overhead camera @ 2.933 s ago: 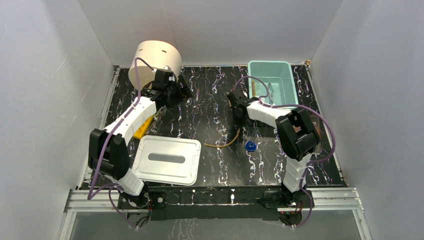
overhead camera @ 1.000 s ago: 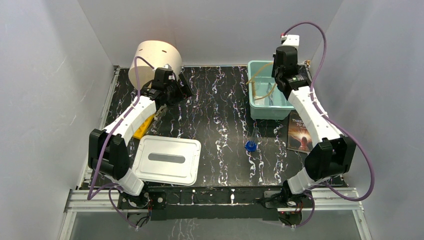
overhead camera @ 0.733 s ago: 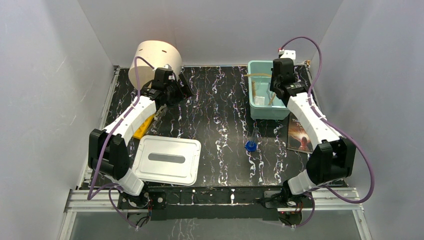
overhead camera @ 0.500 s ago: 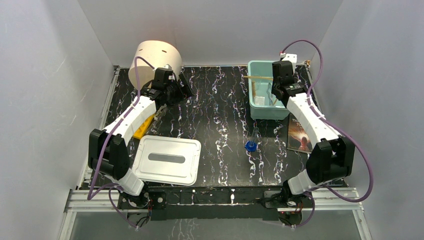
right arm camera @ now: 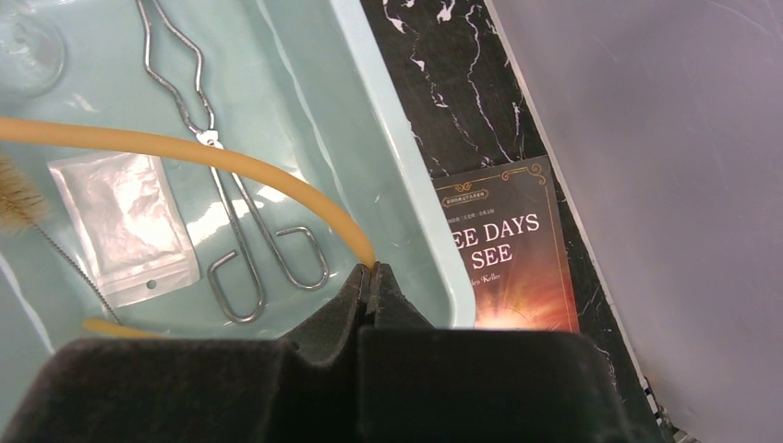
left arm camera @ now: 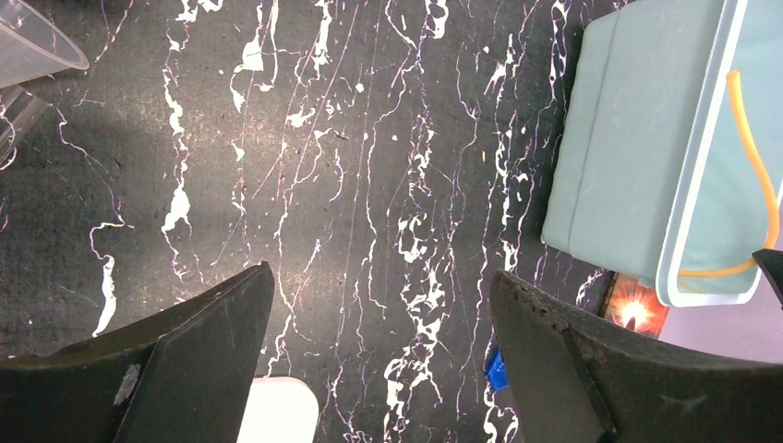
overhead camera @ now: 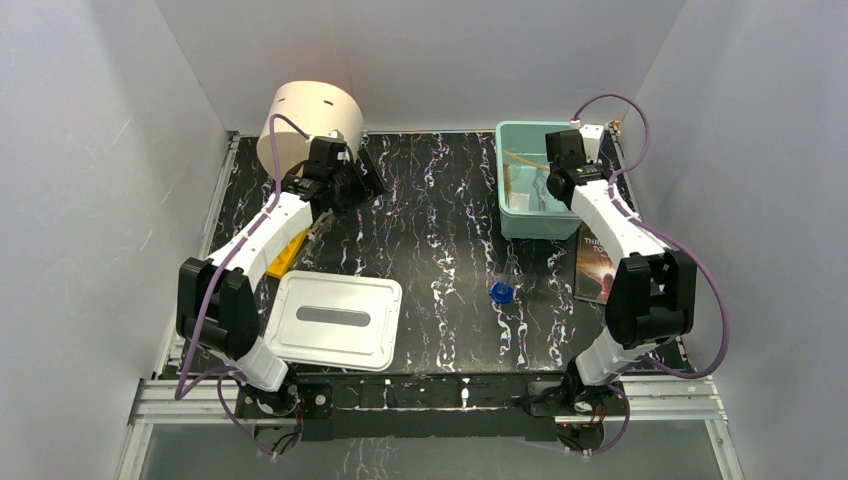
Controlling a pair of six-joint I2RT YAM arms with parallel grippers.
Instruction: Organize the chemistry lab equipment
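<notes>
My right gripper (right arm camera: 371,270) is shut on one end of the tan rubber tube (right arm camera: 231,163), above the teal bin (right arm camera: 397,166). The tube curves across the bin over the metal tongs (right arm camera: 242,242), the white packet (right arm camera: 125,226) and the brush (right arm camera: 14,201). In the top view the right gripper (overhead camera: 553,183) sits over the bin's right side (overhead camera: 585,170). The clear flask with blue cap (overhead camera: 503,286) lies on the table in front of the bin. My left gripper (left arm camera: 380,277) is open and empty above the table, with the clear beaker (left arm camera: 28,55) beside it. The yellow rack (overhead camera: 285,250) lies under the left arm.
A dark-covered book (overhead camera: 596,265) lies right of the bin, beside the flask. A white lid (overhead camera: 335,320) lies at the front left. The big cream cylinder (overhead camera: 310,118) stands at the back left. Grey walls close in three sides.
My right arm lifted the tan tube from the table's middle and carried it over the teal bin. The left arm has not moved.
</notes>
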